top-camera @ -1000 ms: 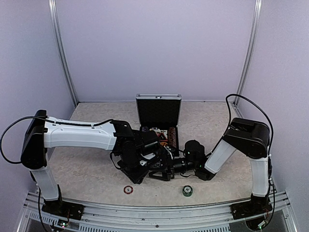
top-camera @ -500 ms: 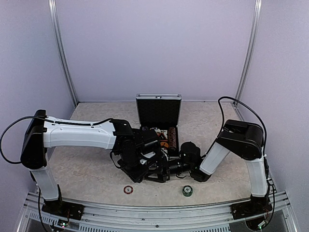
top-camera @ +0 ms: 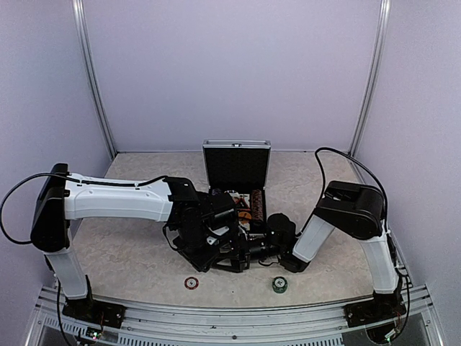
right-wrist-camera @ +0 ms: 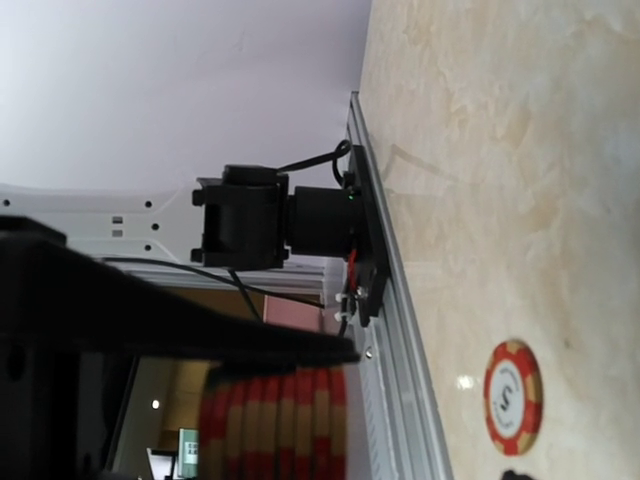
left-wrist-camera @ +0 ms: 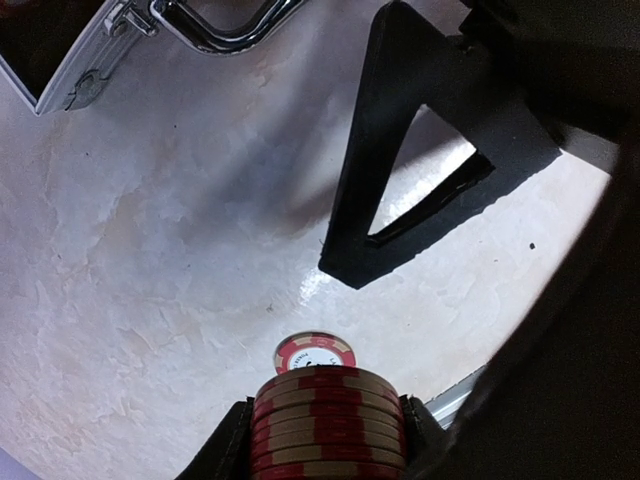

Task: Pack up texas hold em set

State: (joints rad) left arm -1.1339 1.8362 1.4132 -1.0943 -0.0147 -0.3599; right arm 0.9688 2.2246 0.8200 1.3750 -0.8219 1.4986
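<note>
In the left wrist view my left gripper (left-wrist-camera: 330,432) is shut on a stack of red chips (left-wrist-camera: 328,410), a finger (left-wrist-camera: 222,445) on each side, held above the table. Below it a single red chip (left-wrist-camera: 314,352) lies flat. My right gripper (top-camera: 253,249) sits close against the left one (top-camera: 229,250) in front of the open silver case (top-camera: 237,167); it is open. One of its black fingers (left-wrist-camera: 400,170) hangs over the table beyond the stack. The right wrist view shows the stack (right-wrist-camera: 275,420) just under one finger (right-wrist-camera: 200,332), with the loose red chip (right-wrist-camera: 513,390) on the table.
A green chip (top-camera: 279,285) lies near the front edge, right of the red chip (top-camera: 191,282). The case's handle (left-wrist-camera: 225,25) and latch show close by. More chips and a brown roll fill the case base (top-camera: 256,202). The front rail (right-wrist-camera: 400,330) runs along the table edge.
My right arm has swung left, bringing its gripper closer against the left gripper. The left arm and its chip stack have barely moved.
</note>
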